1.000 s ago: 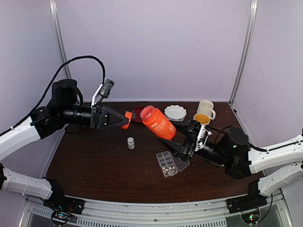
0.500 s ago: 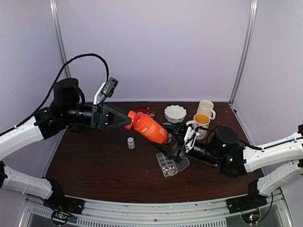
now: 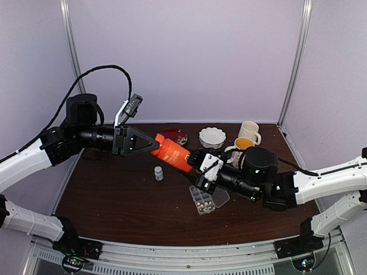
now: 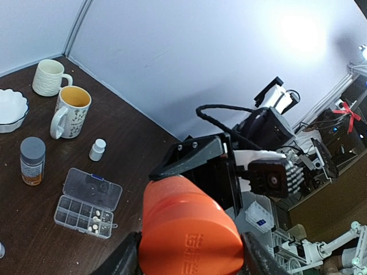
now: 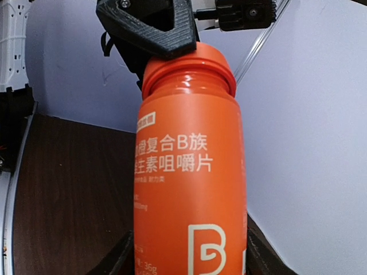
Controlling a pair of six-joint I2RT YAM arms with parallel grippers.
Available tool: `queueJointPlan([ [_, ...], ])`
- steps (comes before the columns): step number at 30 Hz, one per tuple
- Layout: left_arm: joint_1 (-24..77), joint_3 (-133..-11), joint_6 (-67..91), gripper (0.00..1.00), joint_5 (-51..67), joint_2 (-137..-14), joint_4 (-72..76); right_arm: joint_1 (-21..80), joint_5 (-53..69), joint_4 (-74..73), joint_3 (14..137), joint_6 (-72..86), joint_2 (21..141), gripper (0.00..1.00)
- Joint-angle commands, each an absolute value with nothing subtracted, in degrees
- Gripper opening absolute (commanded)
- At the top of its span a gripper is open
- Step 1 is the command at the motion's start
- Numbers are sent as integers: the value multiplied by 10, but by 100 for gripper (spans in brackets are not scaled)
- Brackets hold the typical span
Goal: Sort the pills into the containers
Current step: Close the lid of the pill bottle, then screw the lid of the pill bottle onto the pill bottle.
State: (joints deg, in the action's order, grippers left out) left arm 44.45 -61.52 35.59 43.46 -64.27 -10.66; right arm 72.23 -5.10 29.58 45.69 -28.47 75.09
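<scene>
An orange pill bottle [image 3: 174,154] hangs tilted above the table between both arms. My left gripper [image 3: 152,144] is shut on its orange cap [image 4: 189,226], which sits at the bottle's mouth. My right gripper [image 3: 198,167] is shut on the bottle's body [image 5: 189,189], one finger at each side. The clear organizer box [image 3: 195,190] lies below with its lid [image 3: 221,199] open. Several whitish pills [image 3: 202,201] lie in its compartments. The left wrist view shows the same organizer box [image 4: 73,206] and pills [image 4: 96,216].
A small white bottle [image 3: 158,173] stands left of the box. At the back are a white bowl [image 3: 212,137], a red dish [image 3: 176,135] and two mugs [image 3: 250,130] [image 3: 244,144]. A grey-capped jar [image 4: 32,160] stands beside the bowl [image 4: 10,109].
My right arm has carried the open bottle left and tilted it toward my left gripper. The cap, held apart before, now meets the bottle's mouth.
</scene>
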Motion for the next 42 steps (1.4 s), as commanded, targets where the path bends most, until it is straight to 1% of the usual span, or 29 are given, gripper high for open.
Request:
queueJointPlan([
  [1, 455, -635, 351, 35, 418, -666, -130, 761, -162, 258, 506, -392, 786, 0],
  [8, 455, -648, 384, 32, 397, -682, -160, 778, -225, 318, 509, -503, 812, 0],
  [15, 455, -663, 405, 31, 360, -688, -212, 790, -256, 316, 534, -587, 829, 0],
  [17, 455, -662, 415, 31, 356, -687, -212, 795, -267, 327, 536, -597, 832, 0],
  [20, 455, -654, 425, 31, 356, -686, -184, 794, -260, 322, 544, -551, 825, 0],
  [24, 455, -629, 413, 31, 389, -686, -125, 778, -169, 265, 555, -445, 789, 0],
  [27, 455, -630, 398, 32, 421, -699, -122, 761, -99, 253, 554, -383, 761, 0],
  [31, 455, -632, 404, 32, 422, -710, -126, 745, -64, 244, 561, -336, 744, 0],
  [34, 455, -628, 396, 31, 425, -703, -112, 727, -8, 226, 571, -295, 741, 0],
  [39, 455, -630, 307, 31, 470, -696, -130, 703, 106, 176, 598, -253, 739, 0],
  [40, 455, -635, 288, 31, 475, -699, -141, 697, 123, 165, 604, -247, 740, 0],
  [42, 456, -653, 236, 25, 487, -709, -180, 681, 164, 146, 618, -219, 742, 0],
])
